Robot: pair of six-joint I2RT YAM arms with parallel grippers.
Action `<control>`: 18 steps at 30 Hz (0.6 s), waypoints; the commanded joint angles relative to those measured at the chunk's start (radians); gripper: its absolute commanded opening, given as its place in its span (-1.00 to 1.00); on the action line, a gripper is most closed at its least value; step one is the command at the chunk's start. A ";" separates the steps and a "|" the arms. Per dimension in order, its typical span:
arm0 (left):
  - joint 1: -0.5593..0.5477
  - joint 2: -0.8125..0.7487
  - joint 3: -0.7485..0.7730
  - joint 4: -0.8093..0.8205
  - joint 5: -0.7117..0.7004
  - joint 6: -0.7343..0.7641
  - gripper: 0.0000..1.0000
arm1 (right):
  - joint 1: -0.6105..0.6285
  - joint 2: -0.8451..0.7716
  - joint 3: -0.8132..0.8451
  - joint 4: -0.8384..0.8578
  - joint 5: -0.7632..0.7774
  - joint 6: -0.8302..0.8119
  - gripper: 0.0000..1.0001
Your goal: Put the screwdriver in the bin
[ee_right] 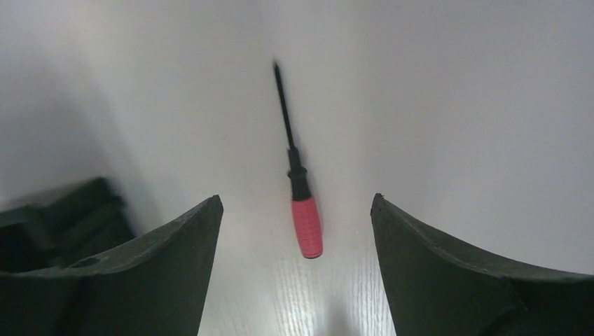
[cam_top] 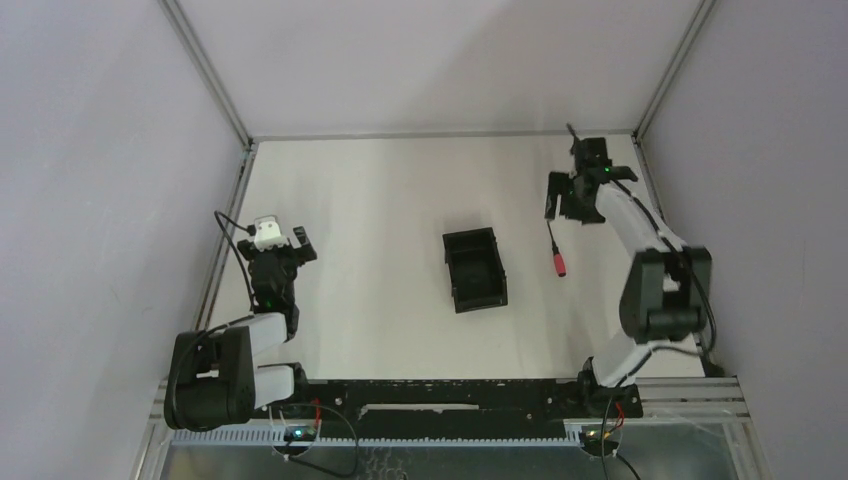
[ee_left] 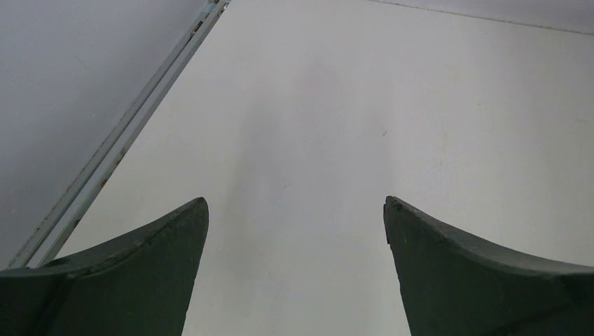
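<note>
Red-handled slim screwdriver with thin dark shaft (cam_top: 556, 253) lies flat on white table (cam_top: 380, 200), just right of small black rectangular open-top plastic bin (cam_top: 475, 270), not touching it. Right gripper (cam_top: 568, 213) hovers over shaft end, fingers spread wide, holding nothing. Left gripper (ee_left: 295, 201) also spread, empty, at table's left side, well apart from bin

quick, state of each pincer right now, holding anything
left pincer: open, holding nothing
right pincer: open, holding nothing; the screwdriver is not gripped
</note>
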 commanded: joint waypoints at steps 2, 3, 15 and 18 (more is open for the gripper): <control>-0.005 -0.002 0.046 0.024 -0.013 0.013 1.00 | 0.003 0.191 0.015 -0.124 0.021 -0.055 0.65; -0.006 -0.001 0.047 0.024 -0.013 0.013 1.00 | 0.004 0.229 0.012 -0.116 0.018 -0.062 0.61; -0.006 -0.001 0.047 0.024 -0.013 0.013 1.00 | 0.018 0.383 -0.018 -0.046 -0.030 -0.103 -0.78; -0.006 -0.002 0.046 0.024 -0.012 0.013 1.00 | 0.023 0.329 -0.001 -0.107 0.008 -0.101 -1.00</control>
